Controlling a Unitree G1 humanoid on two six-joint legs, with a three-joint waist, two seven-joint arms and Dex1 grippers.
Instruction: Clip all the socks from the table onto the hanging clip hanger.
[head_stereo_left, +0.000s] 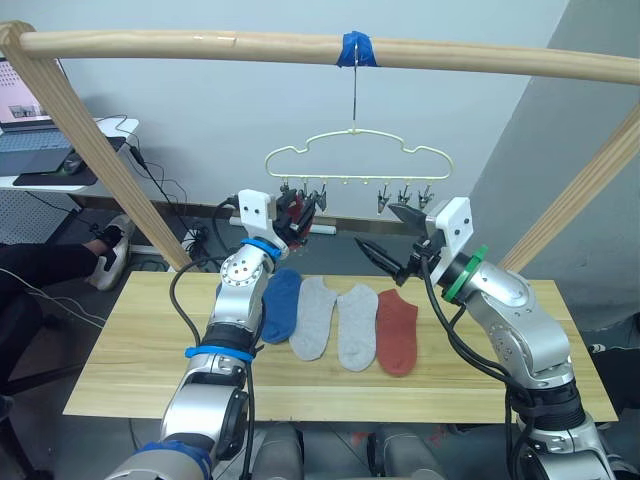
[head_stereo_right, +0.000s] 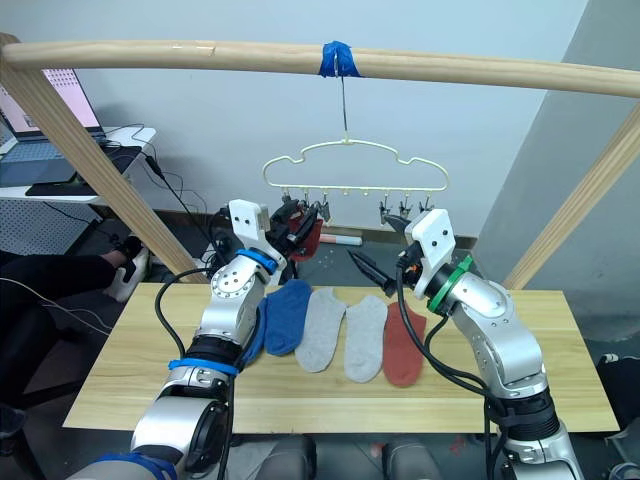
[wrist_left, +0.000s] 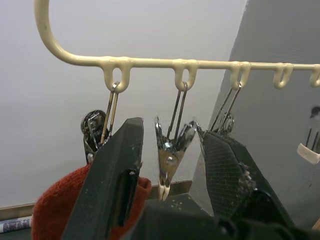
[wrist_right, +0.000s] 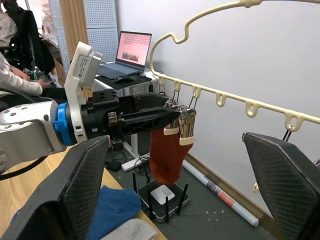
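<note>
The left gripper (wrist_left: 170, 175) reaches up under the clip hanger (head_stereo_left: 357, 160), its fingers apart around a silver clip (wrist_left: 169, 152). Beside it a rust red sock (wrist_right: 166, 152) already hangs clipped. The right gripper (head_stereo_left: 392, 240) waits spread wide below the hanger's right end. Beneath the hanger, five socks (head_stereo_left: 339, 322) lie on the table (head_stereo_left: 130, 350). The wooden rail (head_stereo_left: 200, 45) carries the hanger.

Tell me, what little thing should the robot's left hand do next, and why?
Probably pull the left gripper back from the clip hanger. The rust red sock already hangs from a silver clip, and the fingers stand open around a neighbouring clip. Five socks still wait on the table, so it should likely fetch one.
</note>
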